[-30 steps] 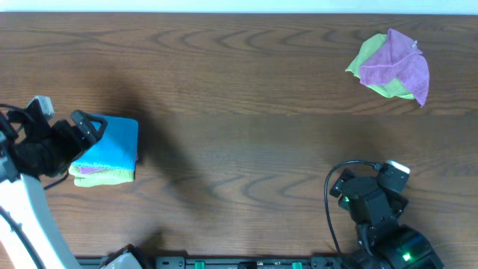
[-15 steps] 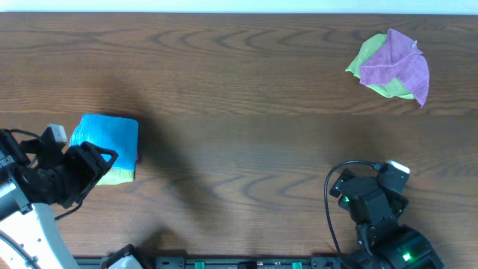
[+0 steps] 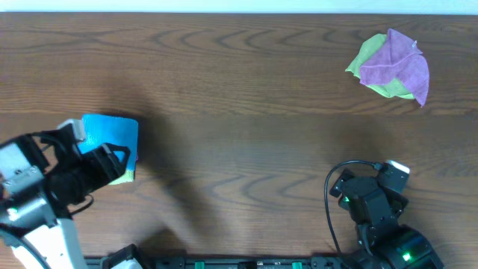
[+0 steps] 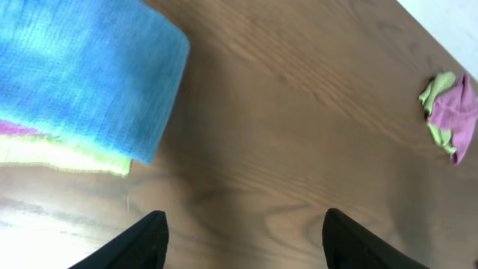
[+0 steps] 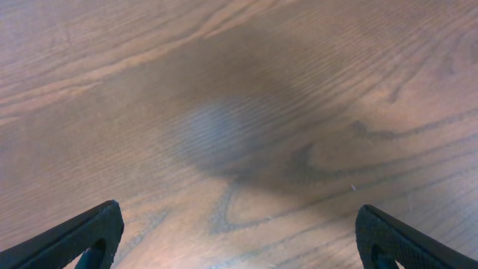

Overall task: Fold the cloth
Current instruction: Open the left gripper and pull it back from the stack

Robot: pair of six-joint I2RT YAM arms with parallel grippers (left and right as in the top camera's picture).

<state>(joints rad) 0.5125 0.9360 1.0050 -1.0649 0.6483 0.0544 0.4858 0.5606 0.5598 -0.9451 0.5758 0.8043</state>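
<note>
So the desk (image 3: 239, 90) had the cloth (image 3: 112, 133) at 9 o'clock, folded flat on top of a purple layer (image 4: 19, 128) and a lime-green layer (image 4: 71, 157). Looks like the finished stack to me. At 2 o'clock a purple cloth (image 3: 399, 66) sat crumpled on a lime-green cloth (image 3: 367, 58), probably waiting their turn. That's one blue, two purple, two green. The left hand (image 4: 243, 224) hung at the stack's 5 o'clock, fingers spread and empty. The right hand (image 5: 237, 224), parked at 5 o'clock, was the same.
</note>
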